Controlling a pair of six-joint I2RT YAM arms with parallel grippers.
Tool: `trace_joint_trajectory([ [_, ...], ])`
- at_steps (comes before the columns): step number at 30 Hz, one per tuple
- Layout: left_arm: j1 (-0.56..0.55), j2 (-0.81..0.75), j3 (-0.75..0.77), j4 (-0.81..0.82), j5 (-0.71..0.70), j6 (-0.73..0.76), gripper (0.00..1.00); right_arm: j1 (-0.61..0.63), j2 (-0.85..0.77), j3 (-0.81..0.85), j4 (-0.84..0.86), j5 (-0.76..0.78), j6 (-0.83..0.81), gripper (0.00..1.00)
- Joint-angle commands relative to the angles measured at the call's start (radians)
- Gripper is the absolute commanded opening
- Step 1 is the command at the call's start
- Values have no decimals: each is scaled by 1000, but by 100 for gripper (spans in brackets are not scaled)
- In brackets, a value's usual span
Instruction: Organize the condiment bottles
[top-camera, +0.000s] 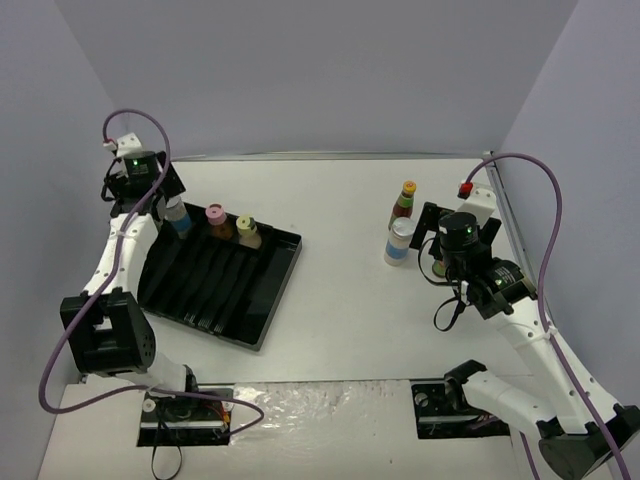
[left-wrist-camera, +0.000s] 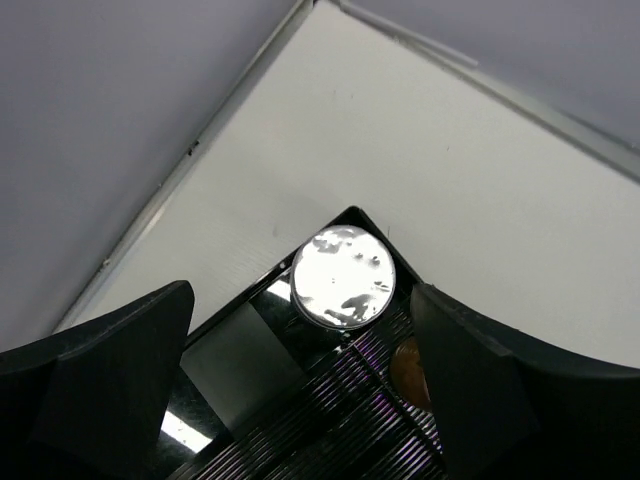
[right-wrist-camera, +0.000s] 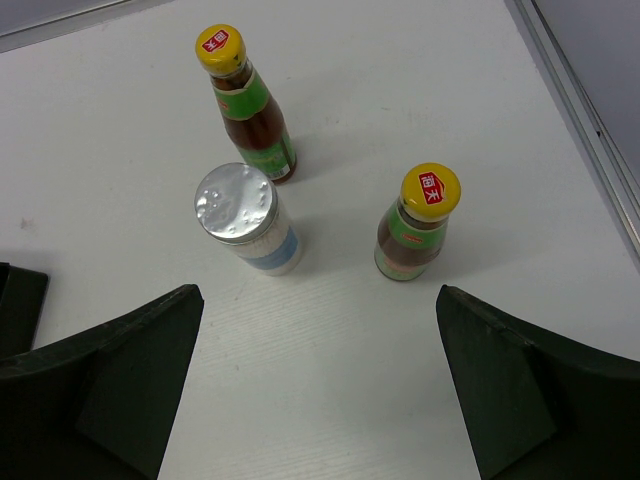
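A silver-lidded bottle (top-camera: 178, 218) stands in the far left corner of the black ridged tray (top-camera: 270, 320). A pink-capped bottle (top-camera: 217, 221) and a pale-yellow-capped bottle (top-camera: 246, 231) stand beside it. My left gripper (top-camera: 165, 195) is open just above the silver lid (left-wrist-camera: 343, 277), not touching it. On the right, a silver-lidded bottle (right-wrist-camera: 245, 222) and two dark yellow-capped bottles (right-wrist-camera: 250, 105) (right-wrist-camera: 418, 225) stand upright on the table. My right gripper (right-wrist-camera: 318, 300) is open and empty, just short of them. In the top view one dark bottle (top-camera: 404, 203) is partly hidden by my right gripper.
The tray's ridged floor (left-wrist-camera: 300, 420) fills the lower part of the left wrist view, with a brown bottle body (left-wrist-camera: 408, 368) partly behind the right finger. A tray corner (right-wrist-camera: 15, 300) shows at the left of the right wrist view. Walls enclose the table at back and sides.
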Motion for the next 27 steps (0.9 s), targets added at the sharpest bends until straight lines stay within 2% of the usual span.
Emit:
trace_joint_trajectory([
  [1,-55,-143,182,-69,-78,-9,88,-4,-7,26,49,25,2,100],
  [5,-217,-174,289,-159,-101,14,88,-5,6,47,42,50,7,100],
  [7,-388,-172,339,-199,-145,47,88,-19,16,63,33,54,10,100],
  [14,-794,-71,396,-223,-202,70,88,-131,71,112,20,36,29,100],
  [15,-800,-48,411,-223,-200,81,88,-143,72,117,19,26,37,100],
  [18,-958,97,494,-243,-195,112,88,-183,87,149,13,-1,53,100],
  [21,-1053,207,587,-248,-187,131,88,-216,105,184,0,-11,61,100],
  [27,-1126,388,760,-261,-60,115,88,-330,139,232,-21,-83,75,100],
])
